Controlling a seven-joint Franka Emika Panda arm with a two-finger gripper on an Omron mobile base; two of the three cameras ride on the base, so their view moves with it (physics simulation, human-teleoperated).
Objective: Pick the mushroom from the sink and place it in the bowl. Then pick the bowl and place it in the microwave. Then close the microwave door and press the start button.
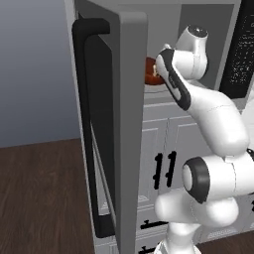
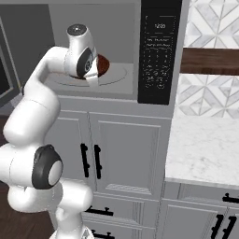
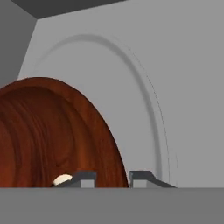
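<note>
Inside the microwave [image 2: 116, 28], the claw [image 3: 113, 178] grips the bowl [image 3: 52, 131] rim; panel [image 2: 160, 46] text unreadable.

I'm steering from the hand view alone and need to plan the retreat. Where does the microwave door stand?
Observer: The microwave door is swung wide open. In the left base view it stands edge-on, just left of the arm.
Operator: Is the bowl properly inside?
Observer: In the right base view the bowl is inside the cavity, over the round turntable. I cannot tell whether it rests on it.
Operator: And the buttons?
Observer: The black control panel is to the right of the cavity, with nothing in front of it.
</note>
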